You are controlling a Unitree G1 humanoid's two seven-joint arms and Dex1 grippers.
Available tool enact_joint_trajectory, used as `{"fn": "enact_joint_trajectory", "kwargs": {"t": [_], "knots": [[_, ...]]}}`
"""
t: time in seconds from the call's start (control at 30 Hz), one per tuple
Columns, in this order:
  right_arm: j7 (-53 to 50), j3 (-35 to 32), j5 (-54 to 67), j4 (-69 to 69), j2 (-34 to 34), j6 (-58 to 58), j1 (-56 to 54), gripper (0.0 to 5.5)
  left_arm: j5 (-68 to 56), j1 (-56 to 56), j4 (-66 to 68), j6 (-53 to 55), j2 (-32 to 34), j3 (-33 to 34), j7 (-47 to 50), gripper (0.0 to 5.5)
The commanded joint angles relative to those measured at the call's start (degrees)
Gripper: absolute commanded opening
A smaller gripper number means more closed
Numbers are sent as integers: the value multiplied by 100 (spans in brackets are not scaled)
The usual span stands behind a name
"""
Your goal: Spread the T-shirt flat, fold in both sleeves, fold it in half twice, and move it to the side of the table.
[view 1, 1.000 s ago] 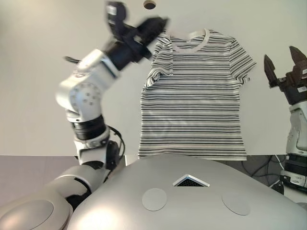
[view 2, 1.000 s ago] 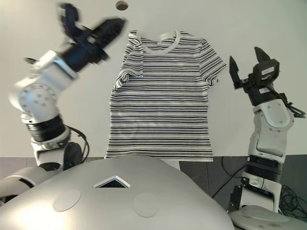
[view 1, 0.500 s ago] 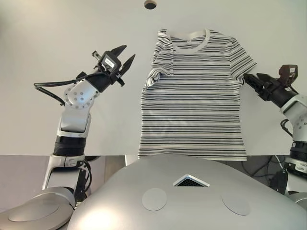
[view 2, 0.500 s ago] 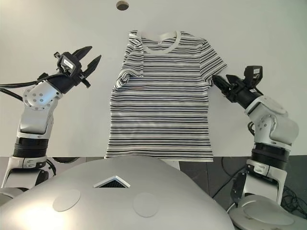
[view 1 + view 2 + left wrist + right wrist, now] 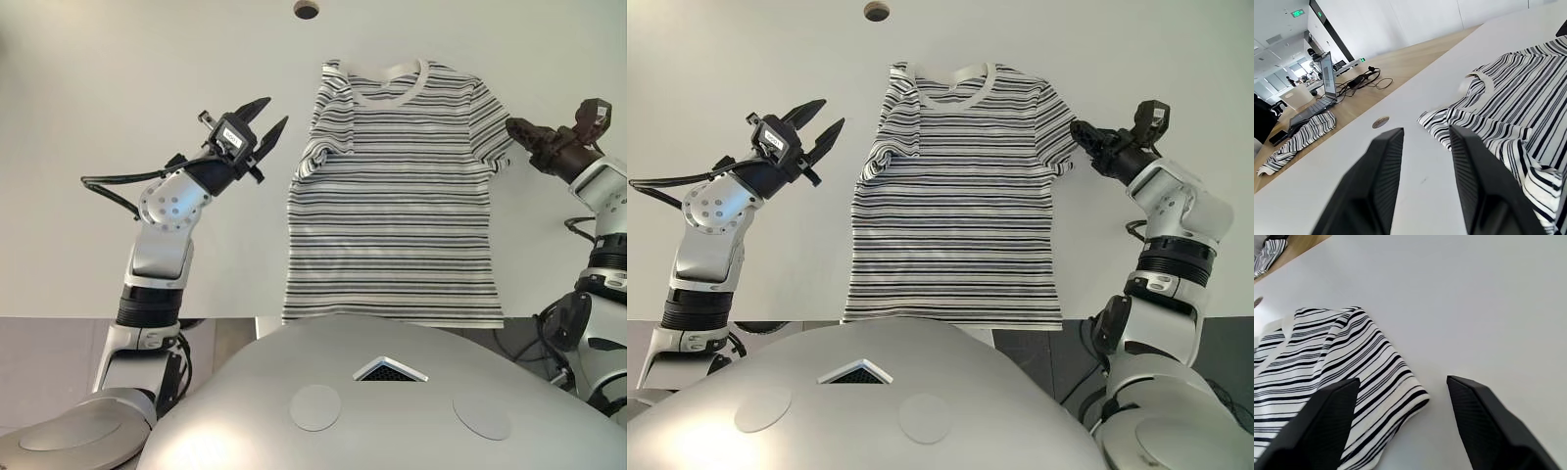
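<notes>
Left gripper point(image 5: 272, 113) jaws partly open, nothing between them. It sits over the left half of the table point(image 5: 88, 69), tips aimed toward the far edge and the shirt, with a clear gap to the cloth. In the left wrist view both dark ribbed fingers point(image 5: 1376, 186) frame bare tabletop, with the shirt's bunched sleeve off to one side of them.

Striped T-shirt point(image 5: 392, 196) lies face up at the middle of the table. Long axis runs far edge to near edge: collar point(image 5: 389, 82) toward the far edge, hem point(image 5: 392, 315) at the near edge. Sleeve on the robot's left point(image 5: 323, 147) is crumpled inward onto the body panel. Sleeve on the robot's right point(image 5: 493, 127) lies flat, pointing at the right edge. Round grommet hole point(image 5: 307, 9) in the table at the far edge, just left of the collar.

Right gripper point(image 5: 514, 127) is at the outer end of the flat sleeve, jaws parted. In the right wrist view the sleeve end lies between the two fingers point(image 5: 1327, 426), not pinched; cannot tell if either finger touches the cloth.
</notes>
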Motion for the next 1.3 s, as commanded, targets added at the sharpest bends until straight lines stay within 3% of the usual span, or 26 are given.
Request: {"fn": "enact_joint_trajectory", "kwargs": {"t": [0.03,0.53,0.83,1.3], "knots": [[-16,180,-157,176,162,14,-47,303,-27,95,-202,80,42,1,-36,176],[72,352,-207,-128,187,-144,156,3,-60,114,-315,149,33,16,-46,176],[-173,452,-490,-940,262,-430,458,1,-95,20,-270,192,-29,-20,-38,176],[-1039,1574,-1734,-2540,701,-845,594,1,-39,-22,-261,181,-67,-140,-43,176]]}}
